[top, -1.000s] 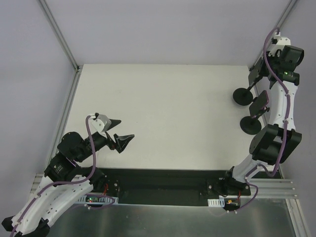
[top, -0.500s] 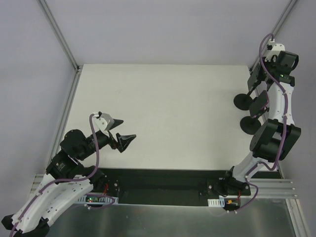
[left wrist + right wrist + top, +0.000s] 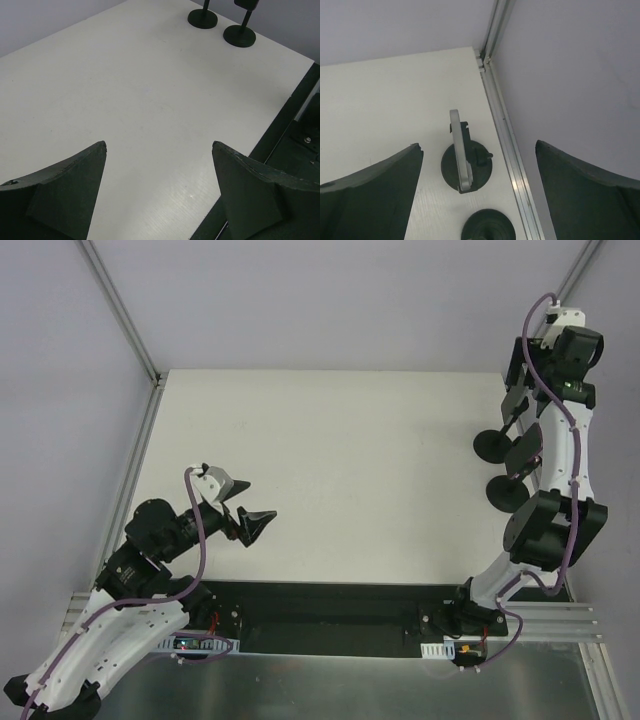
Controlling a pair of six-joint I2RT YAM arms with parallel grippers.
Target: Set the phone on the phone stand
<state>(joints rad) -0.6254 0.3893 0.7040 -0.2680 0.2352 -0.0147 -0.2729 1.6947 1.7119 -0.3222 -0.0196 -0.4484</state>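
My right claw (image 3: 479,146) hangs spread and empty over the phone (image 3: 460,150), which sits edge-up on the phone stand (image 3: 481,172). Placement looks done; next I should rise clear without nudging it.

Right gripper (image 3: 477,144) is seen from above, jaws spread wide at the lower corners. The phone (image 3: 461,150) is shown edge-on as a thin pale strip, upright over the round base of the phone stand (image 3: 481,176). A second stand (image 3: 487,226) is cut off just below. The white tabletop (image 3: 380,100) is bordered by a metal rail (image 3: 501,120) at right.
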